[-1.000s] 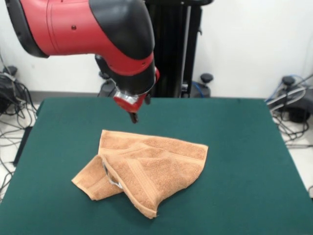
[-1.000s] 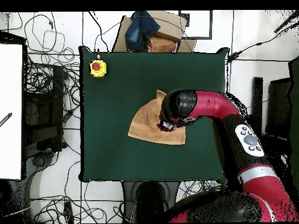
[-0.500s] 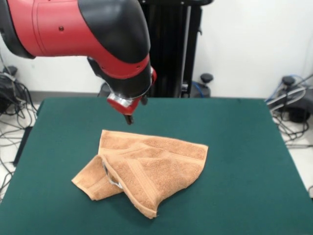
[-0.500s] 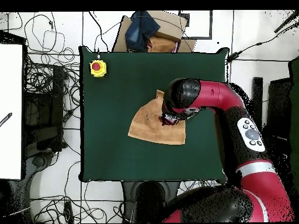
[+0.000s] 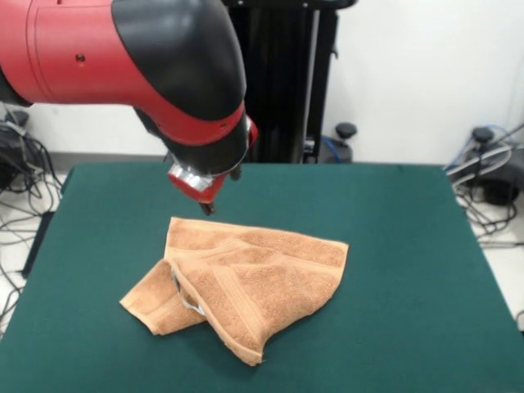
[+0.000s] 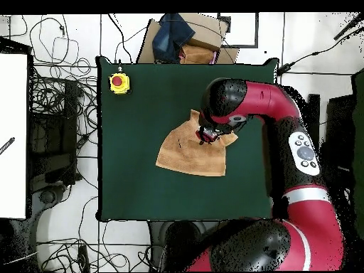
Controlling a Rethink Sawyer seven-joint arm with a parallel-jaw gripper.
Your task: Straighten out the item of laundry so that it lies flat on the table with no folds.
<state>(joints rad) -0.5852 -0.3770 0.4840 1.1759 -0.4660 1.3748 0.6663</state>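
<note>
The towel [image 5: 246, 278] lies crumpled near the middle of the table [image 5: 409, 246], well in from every edge; in the front view one corner is folded under at the lower left, a second flap doubles over toward the near edge, and a woven band runs slantwise across the upper layer; a small white tag [image 5: 187, 300] shows at the fold between the two flaps. The gripper [image 5: 206, 207] hangs above the fold between the towel's two flaps, clear of the cloth as far as the front view lets one judge; two dark fingertips show at the red wrist, spread apart. From overhead the towel [image 6: 186, 151] appears as a rough four-cornered patch with the gripper [image 6: 207, 135] over one of its sides; the arm [image 6: 266, 106] curves in from one side of the table [image 6: 135, 185]; a yellow box with a red button [image 6: 119, 82] sits at a table corner, well apart from the towel.
</note>
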